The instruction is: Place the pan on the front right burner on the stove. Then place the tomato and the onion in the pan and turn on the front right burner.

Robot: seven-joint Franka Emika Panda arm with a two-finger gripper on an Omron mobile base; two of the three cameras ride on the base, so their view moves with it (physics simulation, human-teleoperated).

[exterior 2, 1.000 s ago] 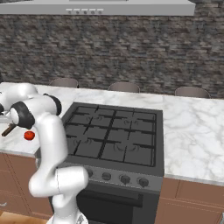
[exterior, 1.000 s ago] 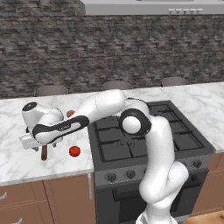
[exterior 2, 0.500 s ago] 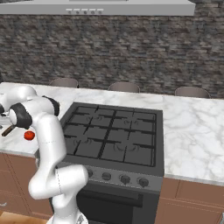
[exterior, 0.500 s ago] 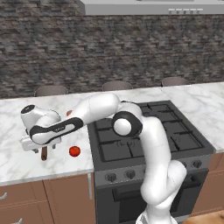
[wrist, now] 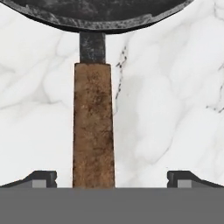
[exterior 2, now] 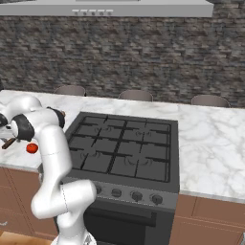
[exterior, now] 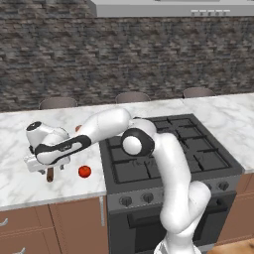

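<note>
Gripper over pan handle, jaws wide apart, nothing held.

Left base view, left to right: gripper [exterior: 43,166] sits low over the marble counter [exterior: 20,183] left of the stove [exterior: 163,149], above the brown end of the pan handle [exterior: 49,174]; tomato [exterior: 85,171] lies on the counter just right of it, apart from the handle; a bit of the onion [exterior: 78,128] peeks out behind the forearm, farther back. Front right burner [exterior: 206,161] is bare, well apart from all that. Hand view: pan [wrist: 100,13] rim at the top, handle running straight down between the two fingertips [wrist: 41,178], closer to the left one, not touching either. Right base view: handle tip and tomato [exterior 2: 32,148] at the far left edge beside the arm, stove centre.
</note>
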